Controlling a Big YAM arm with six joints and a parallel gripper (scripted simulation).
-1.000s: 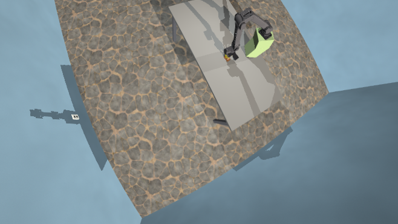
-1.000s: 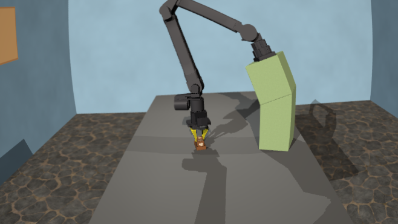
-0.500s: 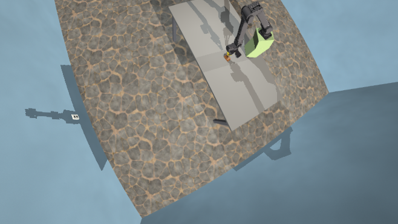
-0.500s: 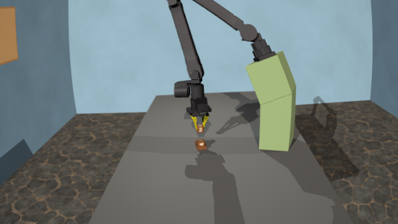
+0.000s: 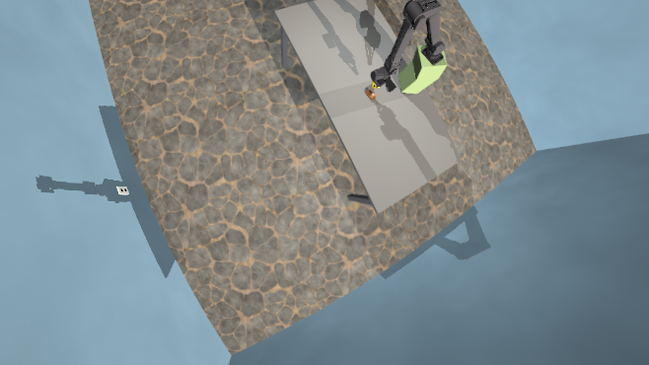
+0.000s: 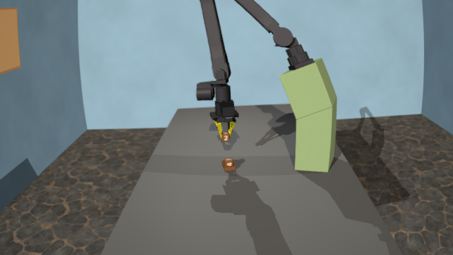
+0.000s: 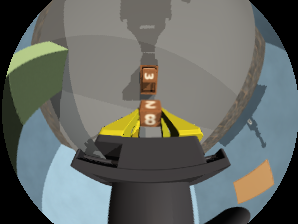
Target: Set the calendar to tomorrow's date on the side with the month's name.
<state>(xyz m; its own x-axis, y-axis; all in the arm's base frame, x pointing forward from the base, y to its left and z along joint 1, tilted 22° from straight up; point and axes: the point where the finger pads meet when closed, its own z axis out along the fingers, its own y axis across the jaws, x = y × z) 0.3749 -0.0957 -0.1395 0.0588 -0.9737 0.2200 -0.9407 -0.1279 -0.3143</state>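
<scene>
My gripper (image 6: 225, 139) (image 7: 150, 111) (image 5: 374, 86) points straight down and is shut on a brown calendar cube (image 6: 225, 137) (image 7: 150, 113). It holds the cube in the air above the table. The cube shows a white 2 in the exterior view and a 2 and an 8 in the wrist view. The small brown tray (image 6: 230, 169) (image 7: 143, 90) (image 5: 369, 93) lies flat on the table below, a little nearer the exterior camera. The other cube (image 6: 228, 164) (image 7: 149, 78) sits in it; its digit is a white 3 in the wrist view. The month's name is not legible.
The grey table (image 6: 193, 212) (image 5: 404, 156) is long and narrow, with floor on both sides. The arm's tall green pedestal (image 6: 314, 116) (image 5: 421, 74) stands at the table's right edge, near the tray. An orange board (image 6: 8, 40) hangs on the left wall.
</scene>
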